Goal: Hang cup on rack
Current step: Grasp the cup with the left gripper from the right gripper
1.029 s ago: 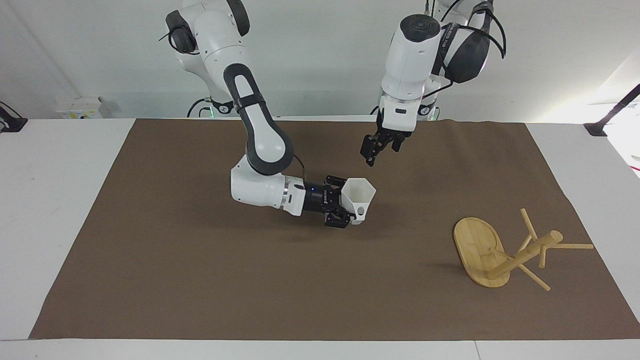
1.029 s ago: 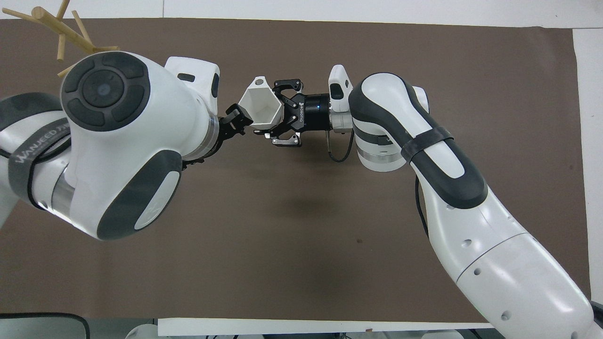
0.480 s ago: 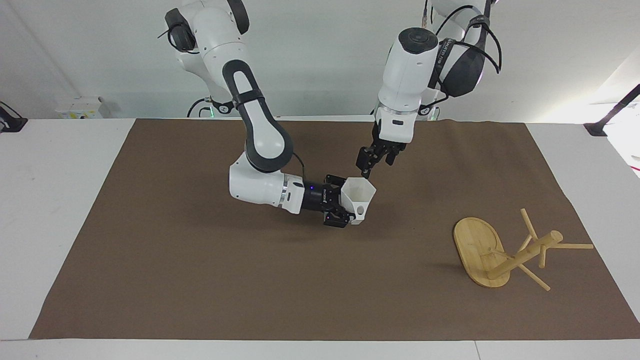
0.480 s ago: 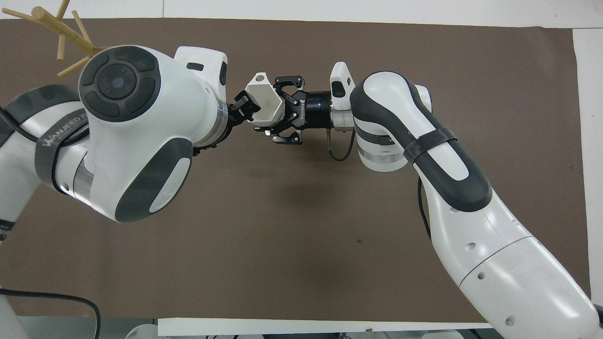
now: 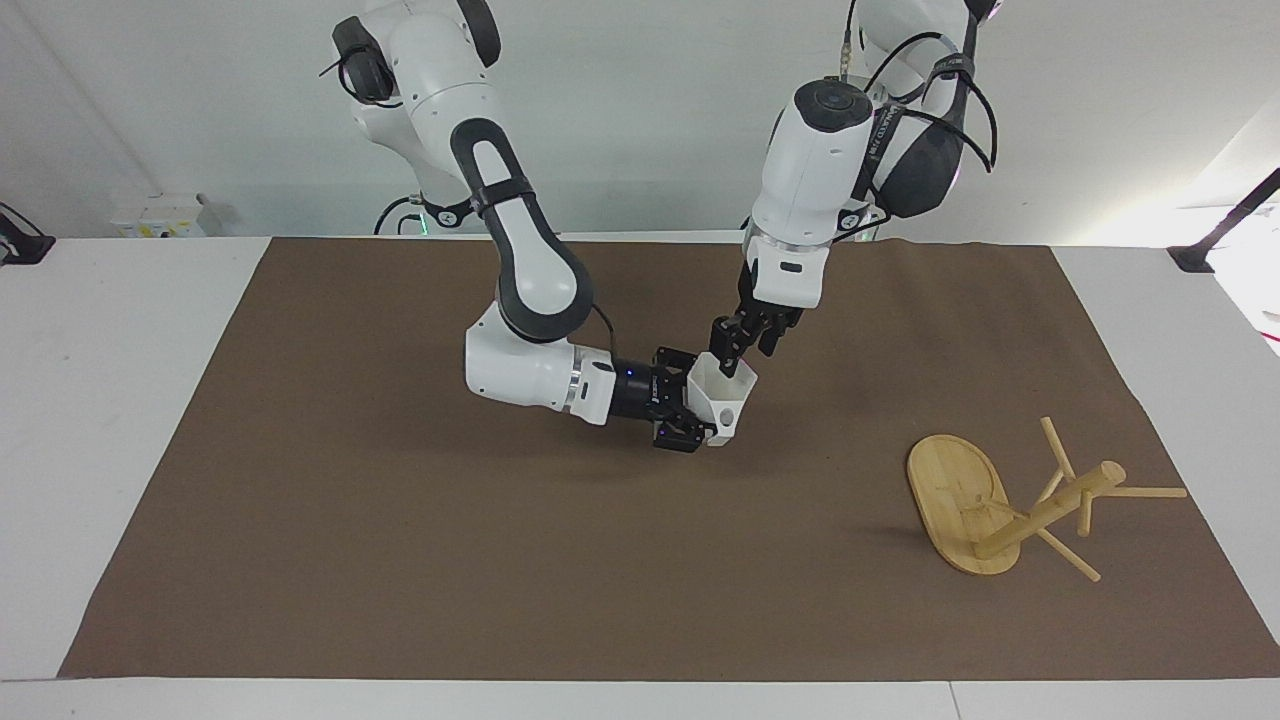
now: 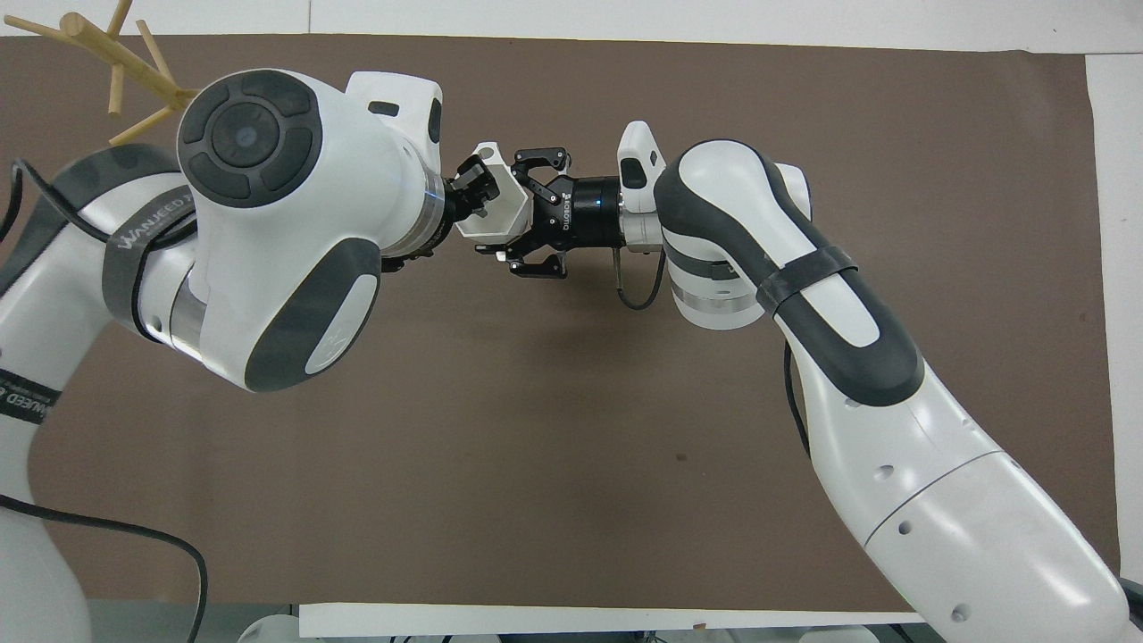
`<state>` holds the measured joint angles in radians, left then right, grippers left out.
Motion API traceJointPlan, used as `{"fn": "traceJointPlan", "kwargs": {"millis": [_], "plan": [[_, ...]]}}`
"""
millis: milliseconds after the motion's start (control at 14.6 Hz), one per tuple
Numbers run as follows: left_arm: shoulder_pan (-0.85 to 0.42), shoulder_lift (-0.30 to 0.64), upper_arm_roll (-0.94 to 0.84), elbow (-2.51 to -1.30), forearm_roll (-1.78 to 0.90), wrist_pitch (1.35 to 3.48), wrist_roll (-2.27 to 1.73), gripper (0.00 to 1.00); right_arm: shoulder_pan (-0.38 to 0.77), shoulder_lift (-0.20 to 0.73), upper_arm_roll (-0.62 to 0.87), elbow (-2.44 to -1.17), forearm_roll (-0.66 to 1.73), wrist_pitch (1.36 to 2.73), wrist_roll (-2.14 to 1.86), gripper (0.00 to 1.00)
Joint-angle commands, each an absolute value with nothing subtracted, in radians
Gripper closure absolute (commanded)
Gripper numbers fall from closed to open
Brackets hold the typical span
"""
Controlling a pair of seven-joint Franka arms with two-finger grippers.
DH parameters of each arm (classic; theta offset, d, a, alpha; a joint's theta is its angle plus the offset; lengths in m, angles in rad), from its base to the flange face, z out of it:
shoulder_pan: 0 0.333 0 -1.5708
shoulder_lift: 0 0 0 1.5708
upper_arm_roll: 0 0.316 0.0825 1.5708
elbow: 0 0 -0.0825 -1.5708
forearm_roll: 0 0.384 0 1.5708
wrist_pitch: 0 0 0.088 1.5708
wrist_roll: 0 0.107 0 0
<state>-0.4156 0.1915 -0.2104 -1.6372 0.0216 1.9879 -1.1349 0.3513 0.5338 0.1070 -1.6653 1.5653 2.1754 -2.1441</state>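
Down from about one o'clock, the left gripper has dropped to the rim of the cup, its opening hard to tell; the right gripper clamps the cup above mid-mat. Handover looks imminent, with the rack upright at the left arm's end

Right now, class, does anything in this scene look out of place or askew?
No: the rack stands upright at the left arm's end of the table, its oval base flat on the mat and its pegs sticking out around the post, so a cup could hang there.
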Motion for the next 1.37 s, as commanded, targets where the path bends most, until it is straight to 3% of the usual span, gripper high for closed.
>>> {"fn": "traceJointPlan", "kwargs": {"millis": [0, 206, 412, 686, 755, 824, 892, 961, 1304], "plan": [[-0.436, 0.204, -0.196, -1.62, 0.032, 2.009, -1.147, 0.61, 0.354, 0.514, 0.104, -1.684, 1.588, 2.187, -2.129, 0.81], [-0.437, 0.219, -0.196, -1.621, 0.032, 2.032, -1.141, 0.76, 0.354, 0.514, 0.106, -1.684, 1.588, 2.187, -2.129, 0.8], [-0.437, 0.224, -0.196, -1.62, 0.034, 2.029, -1.138, 1.0, 0.353, 0.514, 0.106, -1.684, 1.588, 2.186, -2.131, 0.8], [-0.436, 0.224, -0.196, -1.615, 0.034, 2.029, -1.138, 1.0, 0.35, 0.514, 0.106, -1.684, 1.588, 2.184, -2.131, 0.75], [-0.436, 0.224, -0.196, -1.612, 0.034, 2.025, -1.138, 1.0, 0.347, 0.514, 0.106, -1.683, 1.588, 2.184, -2.129, 0.58], [-0.436, 0.224, -0.196, -1.609, 0.034, 2.019, -1.138, 1.0, 0.342, 0.514, 0.106, -1.681, 1.588, 2.178, -2.129, 0.52], [-0.434, 0.224, -0.196, -1.602, 0.034, 2.016, -1.138, 1.0, 0.336, 0.512, 0.106, -1.681, 1.588, 2.172, -2.134, 0.15], [-0.433, 0.224, -0.196, -1.6, 0.026, 2.017, -1.138, 1.0, 0.322, 0.512, 0.104, -1.681, 1.585, 2.166, -2.138, 0.0], [-0.425, 0.213, -0.192, -1.608, 0.025, 2.017, -1.161, 1.0, 0.168, 0.508, 0.101, -1.681, 1.49, 1.986, -2.137, 0.0]]}}
